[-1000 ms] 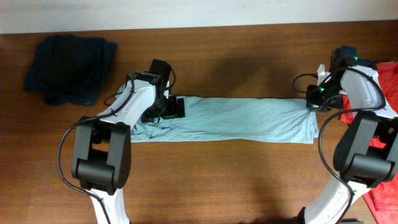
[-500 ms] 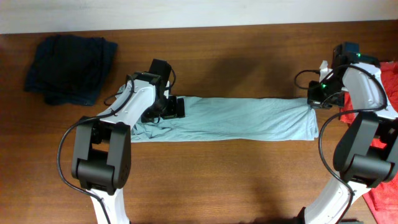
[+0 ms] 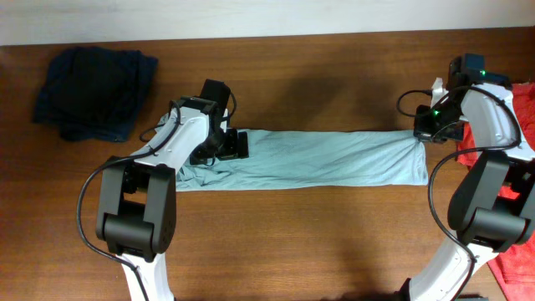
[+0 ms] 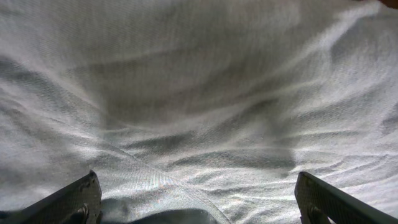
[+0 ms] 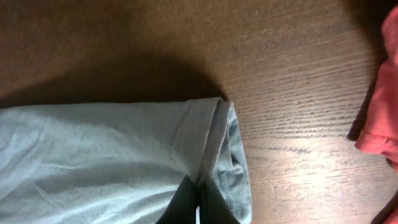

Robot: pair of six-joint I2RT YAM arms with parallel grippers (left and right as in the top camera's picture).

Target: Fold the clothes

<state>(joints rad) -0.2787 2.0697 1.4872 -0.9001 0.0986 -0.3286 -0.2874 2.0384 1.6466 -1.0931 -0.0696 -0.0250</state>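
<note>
Left end effector [image 4: 196, 186] gapes wide (jaws far apart), right end effector [image 5: 198, 202] pinched tight.

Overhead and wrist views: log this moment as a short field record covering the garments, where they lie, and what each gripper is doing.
handled garment: pale grey-teal T-shirt, lying as a long strip across the table
left gripper: open, low over the T-shirt's left end, nothing pinched
right gripper: shut on the T-shirt's right end, at the doubled edge
navy garment: bunched at the far left, apart from the T-shirt
red shirt: at the right edge, beside the right arm
</note>
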